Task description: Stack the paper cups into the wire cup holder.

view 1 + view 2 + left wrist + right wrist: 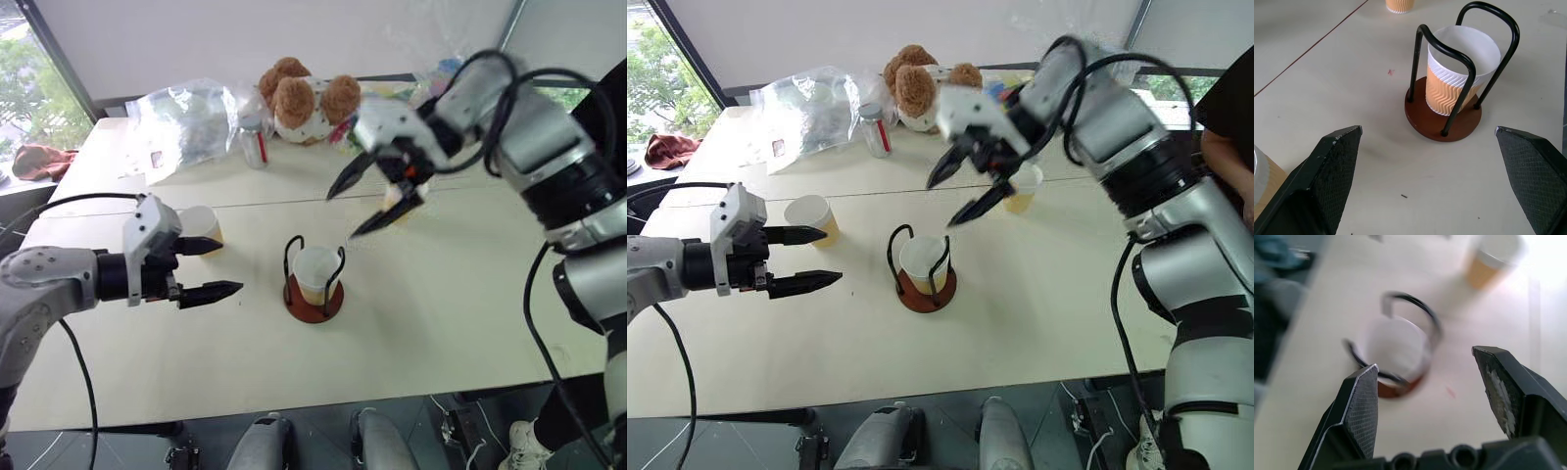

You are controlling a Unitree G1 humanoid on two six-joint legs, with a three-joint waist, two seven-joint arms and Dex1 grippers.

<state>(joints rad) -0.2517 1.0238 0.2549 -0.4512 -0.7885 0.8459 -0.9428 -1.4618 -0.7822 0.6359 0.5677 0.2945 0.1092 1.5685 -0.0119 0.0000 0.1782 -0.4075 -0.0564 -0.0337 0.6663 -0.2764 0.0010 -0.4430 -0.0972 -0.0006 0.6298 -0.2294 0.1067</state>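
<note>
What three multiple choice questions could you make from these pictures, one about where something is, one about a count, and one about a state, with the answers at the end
1. Where does the cup nearest the left gripper stand?
A. inside the wire cup holder
B. on the table, just beyond that gripper's fingers
C. on the plush bear

2. How many paper cups sit in the wire cup holder?
A. none
B. at least one
C. five, spilling over

3. How do the right gripper's fingers stand?
A. spread apart, nothing between them
B. clamped on a cup
C. clamped on the bottle

Answers: 1 B, the loose cup stands on the table beside the black fingertips. 2 B, a cup stands between the wire loops. 3 A, the right wrist view shows both fingers apart over the holder.
</note>
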